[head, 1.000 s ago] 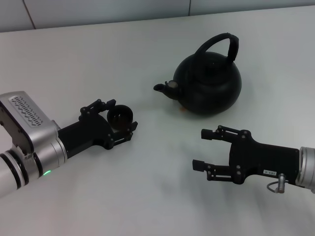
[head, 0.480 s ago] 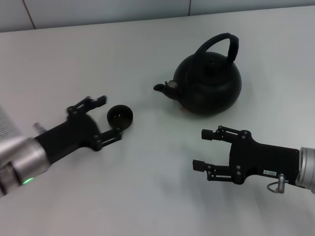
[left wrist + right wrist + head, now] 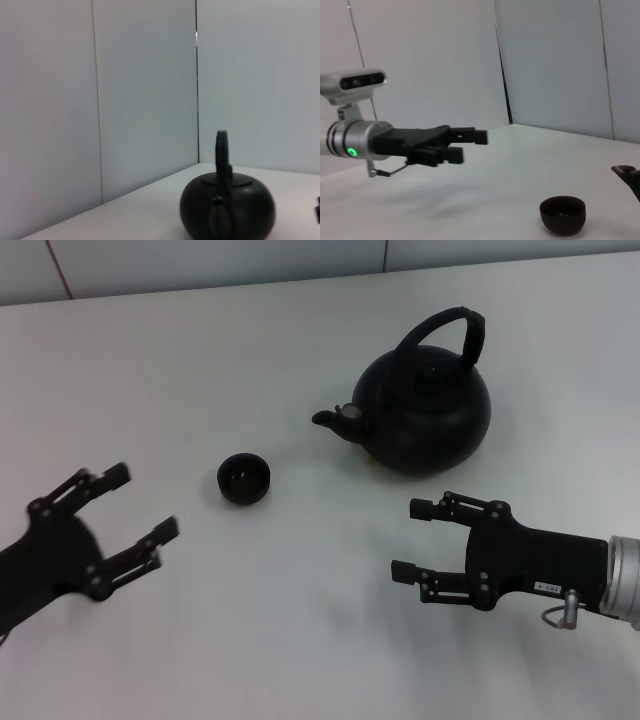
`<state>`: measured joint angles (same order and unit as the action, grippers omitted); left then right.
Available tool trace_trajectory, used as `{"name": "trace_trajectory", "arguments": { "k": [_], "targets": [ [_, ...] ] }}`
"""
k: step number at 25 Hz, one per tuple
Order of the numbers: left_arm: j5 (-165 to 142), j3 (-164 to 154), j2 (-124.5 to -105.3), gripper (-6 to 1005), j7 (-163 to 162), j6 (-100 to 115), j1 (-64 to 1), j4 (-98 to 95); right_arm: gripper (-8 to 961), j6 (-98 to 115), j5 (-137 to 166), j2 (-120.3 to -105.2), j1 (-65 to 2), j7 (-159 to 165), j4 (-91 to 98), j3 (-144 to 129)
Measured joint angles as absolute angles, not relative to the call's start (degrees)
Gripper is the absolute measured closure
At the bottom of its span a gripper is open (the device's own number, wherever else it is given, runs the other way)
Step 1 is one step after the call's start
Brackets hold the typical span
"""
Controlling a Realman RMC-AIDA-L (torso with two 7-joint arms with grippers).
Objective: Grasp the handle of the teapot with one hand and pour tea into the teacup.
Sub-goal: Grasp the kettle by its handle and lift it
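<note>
Left gripper (image 3: 125,510): fingers spread, hovering clear of the teacup (image 3: 244,479). Teacup: sitting alone on the table (image 3: 200,360), left of the teapot's (image 3: 425,412) spout. Handle (image 3: 447,332): arching upright, untouched. Right gripper (image 3: 410,540): jaws apart, hanging near the teapot.

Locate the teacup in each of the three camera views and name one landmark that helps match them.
Head view: the teacup stands alone on the table, left of the teapot's spout and apart from the open left claw.
Left wrist view: the teacup is not in it; only the teapot shows.
Right wrist view: the teacup sits low on the table, below the left claw.
Shared landmark: the left claw, seen in the head and right wrist views.
</note>
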<state>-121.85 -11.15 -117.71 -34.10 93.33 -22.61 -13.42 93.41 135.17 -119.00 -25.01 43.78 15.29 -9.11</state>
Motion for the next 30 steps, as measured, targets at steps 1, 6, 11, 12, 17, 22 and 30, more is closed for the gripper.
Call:
{"name": "trace_trajectory", "arguments": {
  "k": [1, 6, 11, 12, 17, 22, 30],
  "targets": [
    [-122.0, -11.3, -117.33, 180, -34.5, 95.3, -21.3, -14.1, 144, 93.4, 135.2, -119.0, -25.0, 43.8, 15.3, -9.1],
    [-122.1, -11.3, -116.18, 180, -34.6, 99.1, -18.6, -14.9, 144, 93.3, 135.2, -119.0, -25.0, 43.8, 15.4, -9.1],
    [-122.2, -11.7, -115.9, 180, -34.6, 100.1, -18.1, -15.6, 144, 93.3, 135.1, -119.0, -25.0, 43.8, 15.5, -9.1],
    [-122.3, -12.6, -116.02, 180, -34.5, 100.0, -17.8, -16.3, 144, 93.2, 135.1, -119.0, -25.0, 43.8, 15.5, -9.1],
    [-122.3, -14.6, -116.71, 180, -34.2, 98.4, -16.8, -18.4, 145, 93.2, 135.1, -119.0, -24.9, 43.8, 15.6, -9.1],
    [-122.3, -17.0, -117.1, 180, -34.0, 95.7, -16.2, -19.7, 145, 93.2, 135.1, -119.0, -24.9, 43.8, 15.7, -9.1],
    [-122.3, -17.2, -117.19, 180, -33.9, 93.1, -16.2, -19.9, 145, 93.2, 135.1, -119.0, -24.9, 43.7, 15.6, -9.1]
  ]
}}
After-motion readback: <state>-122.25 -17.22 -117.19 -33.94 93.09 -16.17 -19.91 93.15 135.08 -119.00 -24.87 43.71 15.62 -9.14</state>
